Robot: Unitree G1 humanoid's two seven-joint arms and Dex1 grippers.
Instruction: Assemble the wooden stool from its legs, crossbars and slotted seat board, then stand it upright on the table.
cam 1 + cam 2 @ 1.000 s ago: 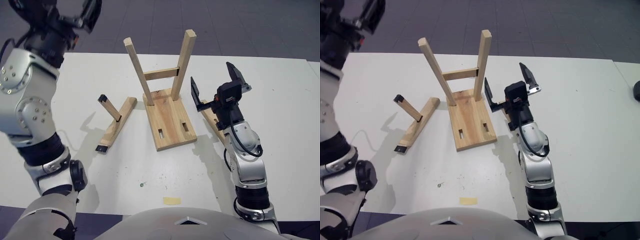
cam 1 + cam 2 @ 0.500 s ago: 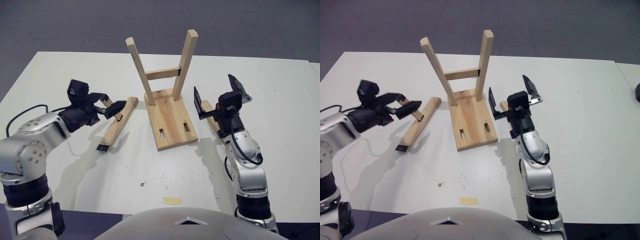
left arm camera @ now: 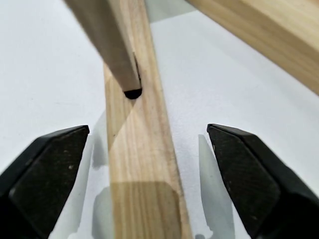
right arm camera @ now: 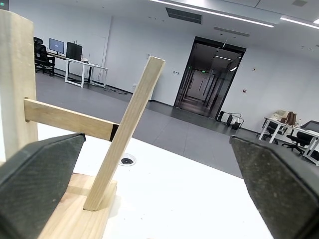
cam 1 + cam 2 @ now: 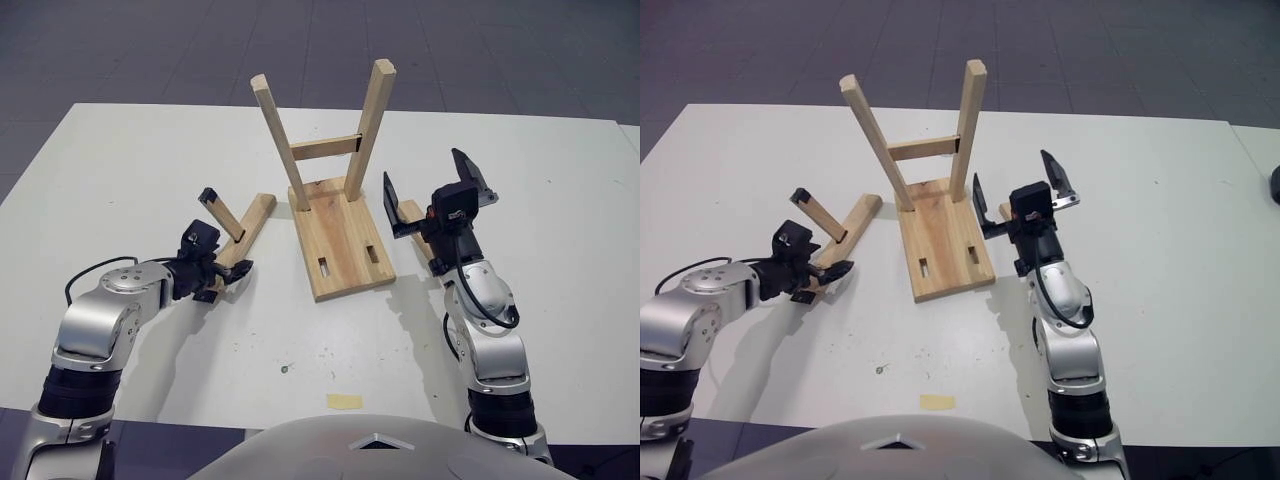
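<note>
The slotted seat board [image 5: 345, 262] lies flat mid-table with two legs [image 5: 368, 125] standing up from its far end, joined by a crossbar [image 5: 325, 148]. To its left a loose leg [image 5: 248, 232] lies on the table, with a short crossbar [image 5: 222, 213] sticking up from it. My left gripper [image 5: 222, 276] is open at the near end of this leg; in the left wrist view its fingers [image 3: 47, 169] straddle the leg [image 3: 142, 169]. My right gripper [image 5: 430, 192] hangs open just right of the board, over another leg [image 5: 412, 218] that it partly hides.
The white table [image 5: 560, 250] has free room on its right and near sides. A small yellow tape piece [image 5: 343, 402] lies near the front edge. Dark floor lies beyond the far edge.
My left arm came down from high at the left to the table and set its open gripper around the near end of the loose leg. The right gripper barely shifted.
</note>
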